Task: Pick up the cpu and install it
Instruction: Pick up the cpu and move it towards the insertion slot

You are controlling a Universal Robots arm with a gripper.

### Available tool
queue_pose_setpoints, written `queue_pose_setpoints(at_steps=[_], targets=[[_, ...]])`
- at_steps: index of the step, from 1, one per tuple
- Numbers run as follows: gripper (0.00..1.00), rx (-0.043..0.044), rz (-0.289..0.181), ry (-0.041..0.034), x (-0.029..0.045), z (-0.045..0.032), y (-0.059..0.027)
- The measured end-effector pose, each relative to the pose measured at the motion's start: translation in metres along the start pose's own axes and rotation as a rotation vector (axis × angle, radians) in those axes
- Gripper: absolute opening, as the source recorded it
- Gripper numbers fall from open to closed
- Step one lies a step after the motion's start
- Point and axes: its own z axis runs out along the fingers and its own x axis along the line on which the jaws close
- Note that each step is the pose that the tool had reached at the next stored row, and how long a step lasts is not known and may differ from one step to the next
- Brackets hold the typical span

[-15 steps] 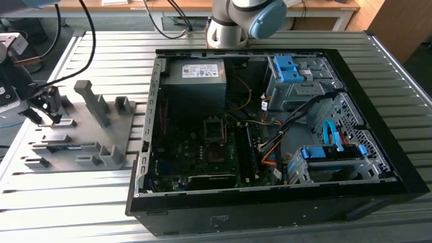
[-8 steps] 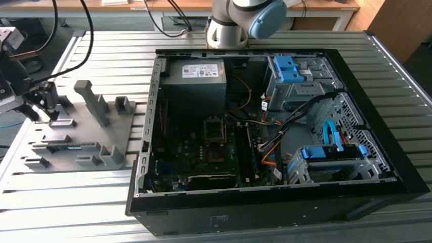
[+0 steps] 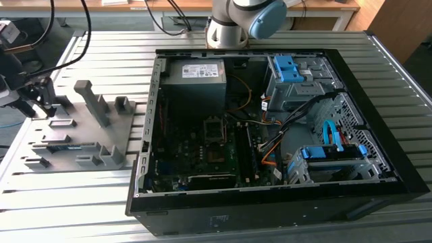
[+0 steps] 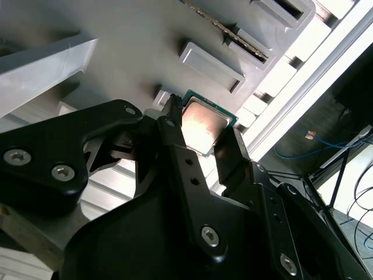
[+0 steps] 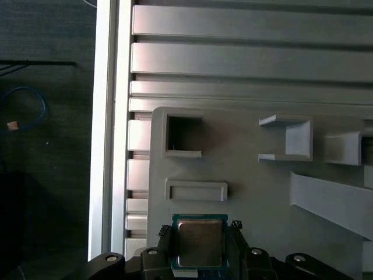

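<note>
The cpu point(image 5: 199, 242) is a small square chip with a silvery metal face and a green rim. It sits between the two black fingers of my gripper point(image 5: 200, 228), which is shut on its opposite edges. In the second wrist view the cpu point(image 4: 203, 125) shines between the fingertips of the gripper point(image 4: 201, 128), just over the grey holder plate point(image 4: 134, 41). In the exterior view the gripper point(image 3: 37, 98) hangs at the far left, above the holder plate point(image 3: 81, 129). The open computer case point(image 3: 270, 126) lies to the exterior view's right, with the motherboard's socket point(image 3: 214, 129) near its middle.
The holder plate carries raised posts and pockets point(image 5: 185, 135) and a green memory stick point(image 3: 68, 147). A grey power-supply box point(image 3: 196, 76), blue drive brackets point(image 3: 290, 68) and cables fill the case. The slatted table's edge point(image 5: 108, 146) runs close beside the gripper. The arm's base point(image 3: 233, 25) stands behind the case.
</note>
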Motion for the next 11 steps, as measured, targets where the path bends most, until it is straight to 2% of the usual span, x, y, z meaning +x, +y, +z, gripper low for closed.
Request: queue_pose_setpoints(at_steps=[11], targets=[[0.47, -0.0007, 0.000, 0.0000, -0.0004, -0.0149, 0.0004]])
